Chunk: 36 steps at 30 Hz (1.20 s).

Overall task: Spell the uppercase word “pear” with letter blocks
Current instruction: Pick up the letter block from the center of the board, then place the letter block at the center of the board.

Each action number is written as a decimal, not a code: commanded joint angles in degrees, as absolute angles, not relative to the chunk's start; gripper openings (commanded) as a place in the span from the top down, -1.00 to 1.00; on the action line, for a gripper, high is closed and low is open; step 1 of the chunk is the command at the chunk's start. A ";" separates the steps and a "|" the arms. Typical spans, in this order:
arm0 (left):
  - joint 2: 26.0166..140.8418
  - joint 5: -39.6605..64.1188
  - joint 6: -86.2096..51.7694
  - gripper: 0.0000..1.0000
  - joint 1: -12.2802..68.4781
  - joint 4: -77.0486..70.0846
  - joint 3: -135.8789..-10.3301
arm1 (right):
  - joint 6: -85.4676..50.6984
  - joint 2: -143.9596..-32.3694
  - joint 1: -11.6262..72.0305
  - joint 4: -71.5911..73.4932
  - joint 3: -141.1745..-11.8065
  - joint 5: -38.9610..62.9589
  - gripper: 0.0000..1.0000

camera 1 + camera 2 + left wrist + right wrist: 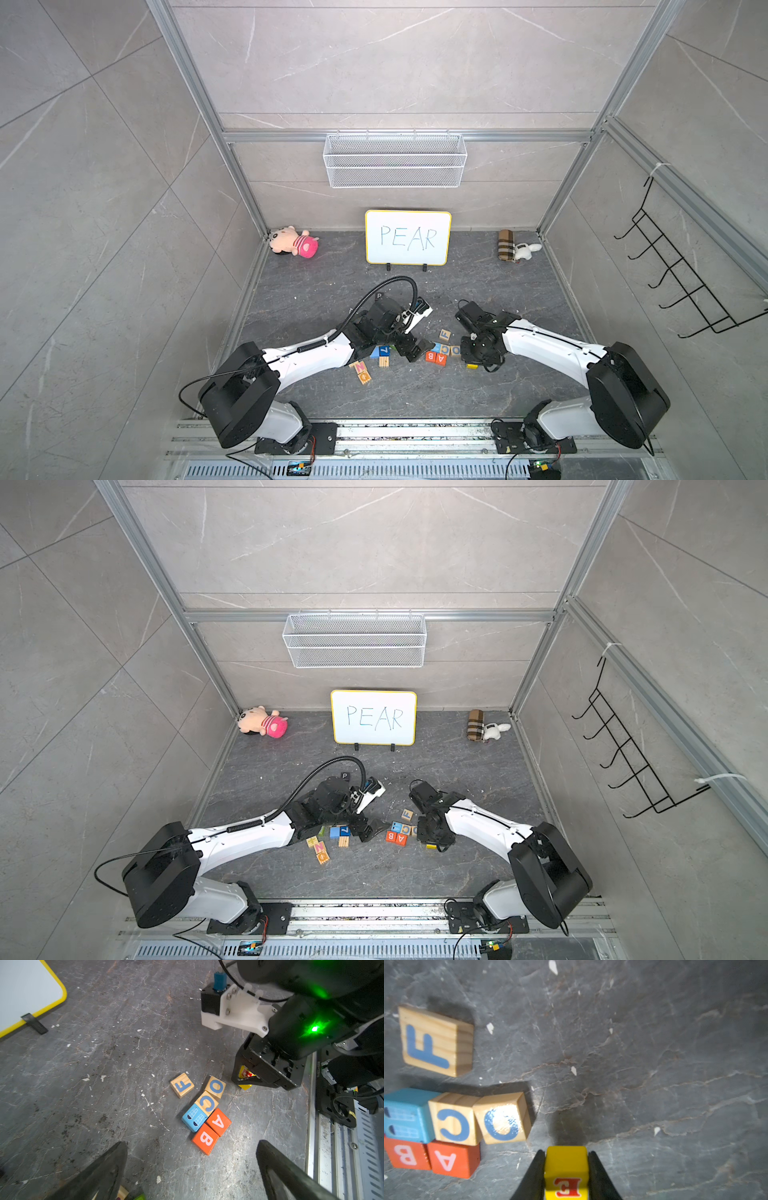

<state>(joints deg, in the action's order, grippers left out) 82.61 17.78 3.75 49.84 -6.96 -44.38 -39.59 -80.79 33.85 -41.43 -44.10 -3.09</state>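
Note:
My right gripper is shut on the yellow block with a red E, low over the floor, just right of the block cluster. This block also shows in the left wrist view and in a top view. The orange-red A block lies in that cluster, touching the B block. The black P block stands farther back, behind my left arm. My left gripper hangs open just left of the cluster, with nothing between its fingers.
The cluster also holds an orange-red B, wooden C, O and F blocks and a blue block. More blocks lie under my left arm. A whiteboard reading PEAR stands at the back.

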 commanded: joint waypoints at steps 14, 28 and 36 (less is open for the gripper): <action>80.46 26.57 9.84 -0.99 45.13 -6.63 -46.99 | -28.00 -84.57 33.40 -47.02 -64.92 -2.95 0.53; 74.61 17.19 5.05 -0.99 26.52 -9.58 -42.89 | -17.43 -116.64 37.24 -43.43 -100.28 -1.91 0.52; 76.35 14.77 2.43 -1.00 26.02 -7.94 -44.47 | -17.44 -132.95 38.88 -50.46 -119.87 -6.54 0.53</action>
